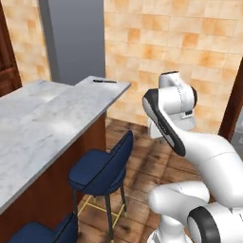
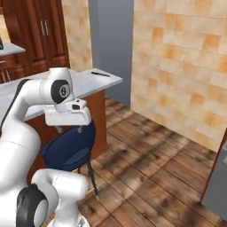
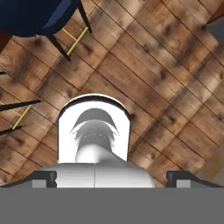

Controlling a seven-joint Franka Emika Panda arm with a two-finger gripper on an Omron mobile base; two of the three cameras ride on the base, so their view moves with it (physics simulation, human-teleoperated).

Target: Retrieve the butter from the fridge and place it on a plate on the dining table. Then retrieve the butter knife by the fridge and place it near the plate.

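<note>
Open tool (image 3: 112, 178) above wood floor (image 3: 157, 87); butter knife (image 1: 105, 81) on dining table (image 1: 42, 118), well apart

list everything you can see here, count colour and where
dining table: 1, white-grey marble top on brown wood base, left side
butter knife: 1, dark, at the table's far end, near the edge
stools: 2, navy seats on dark legs, beside the table
grey panel: 1, grey, tall, behind the table's far end
cupboards: brown wood, far left
wall: orange-tan tiles
floor: brown wood planks
arm: 1, white with dark joints
gripper: 1, dark tips, open, pointing at the floor, empty
</note>
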